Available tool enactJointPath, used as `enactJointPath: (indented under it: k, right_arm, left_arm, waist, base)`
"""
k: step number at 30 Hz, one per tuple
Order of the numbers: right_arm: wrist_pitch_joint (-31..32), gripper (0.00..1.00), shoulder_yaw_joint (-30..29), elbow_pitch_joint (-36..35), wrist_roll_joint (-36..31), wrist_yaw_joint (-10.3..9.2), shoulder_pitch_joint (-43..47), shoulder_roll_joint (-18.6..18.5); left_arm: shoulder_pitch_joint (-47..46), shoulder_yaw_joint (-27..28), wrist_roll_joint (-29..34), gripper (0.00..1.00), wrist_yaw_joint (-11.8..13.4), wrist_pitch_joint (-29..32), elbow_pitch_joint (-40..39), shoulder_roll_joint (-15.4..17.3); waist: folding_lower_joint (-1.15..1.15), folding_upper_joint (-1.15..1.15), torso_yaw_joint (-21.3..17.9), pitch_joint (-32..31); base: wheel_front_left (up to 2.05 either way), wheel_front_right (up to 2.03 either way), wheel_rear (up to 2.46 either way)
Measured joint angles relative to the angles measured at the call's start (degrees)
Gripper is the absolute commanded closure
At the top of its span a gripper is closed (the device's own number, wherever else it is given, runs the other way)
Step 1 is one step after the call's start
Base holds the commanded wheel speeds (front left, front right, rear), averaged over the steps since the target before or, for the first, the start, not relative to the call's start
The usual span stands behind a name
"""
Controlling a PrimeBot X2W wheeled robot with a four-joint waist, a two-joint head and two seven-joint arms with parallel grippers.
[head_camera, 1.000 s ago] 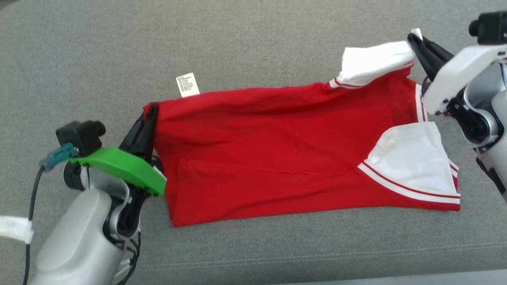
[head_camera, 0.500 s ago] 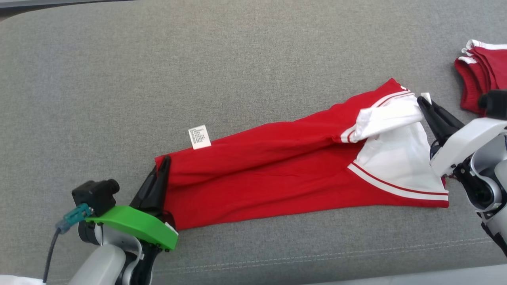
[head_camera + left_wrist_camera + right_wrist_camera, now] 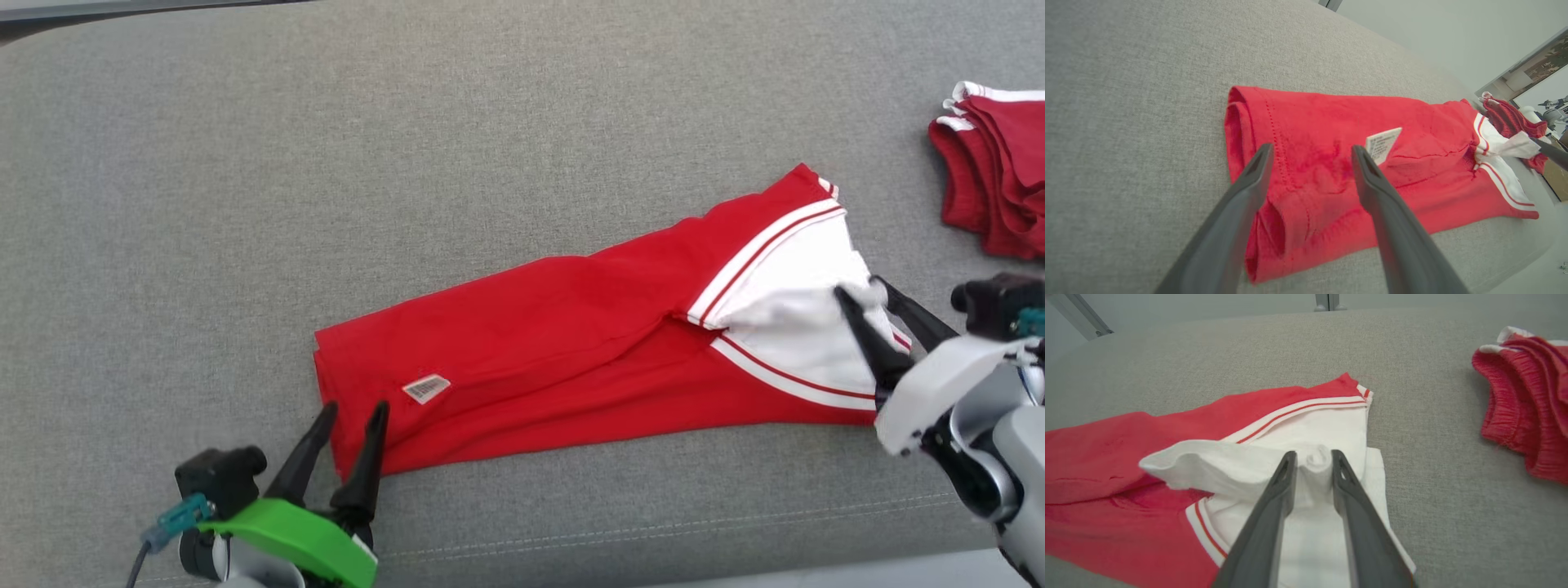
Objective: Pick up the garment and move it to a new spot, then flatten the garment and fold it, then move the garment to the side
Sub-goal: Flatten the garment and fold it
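Head view: left gripper (image 3: 352,415) spread wide, nothing in it, garment (image 3: 563,343) hem just ahead; right gripper (image 3: 864,291) half parted, bunched white sleeve (image 3: 1314,461) between its fingers

Grey cushion (image 3: 408,163) carries folded red garment (image 3: 531,343) mid-surface; red clothes pile (image 3: 992,180) lies well apart, far right.
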Motion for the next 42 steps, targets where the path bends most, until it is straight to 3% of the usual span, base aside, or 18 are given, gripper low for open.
enactJointPath:
  k: [10, 20, 26, 31, 42]
  right_arm:
    - [0.2, 0.00, 1.0, 0.3, -2.4, 0.00, 6.8, -4.0]
    - [2.5, 0.00, -3.9, -0.6, -2.8, 0.01, 8.3, -3.9]
    - [6.0, 0.00, -6.9, -0.7, -4.1, 0.01, 7.8, -2.6]
    - [9.7, 0.00, -9.3, 2.0, -3.3, 0.00, 6.0, 0.8]
    - [16.2, 0.00, -13.8, 16.8, -4.2, 0.01, -1.4, 5.3]
  left_arm:
    - [5.4, 1.0, -0.2, 0.00, 2.2, 0.2, -3.0, 2.6]
    - [5.2, 2.2, 4.0, 0.00, 5.1, -1.0, -6.4, 2.0]
    - [3.0, 2.3, 6.3, 0.00, 6.2, -1.1, -7.1, 0.9]
    - [2.6, 2.9, 7.3, 0.00, 7.1, -1.2, -8.6, 0.1]
    - [3.3, 3.7, 8.0, 0.00, 8.1, -1.2, -11.0, 0.2]
  waist:
    - [0.00, 0.00, -0.6, -2.3]
    - [0.00, 0.00, -0.4, -5.7]
    - [0.00, 0.00, 0.5, -8.2]
    - [0.00, 0.00, 2.2, -9.3]
    - [0.00, 0.00, 7.1, -8.9]
  base:
    - [0.00, 0.00, 0.00]
    - [0.00, 0.00, 0.00]
    - [0.00, 0.00, 0.00]
    - [0.00, 0.00, 0.00]
    - [0.00, 0.00, 0.00]
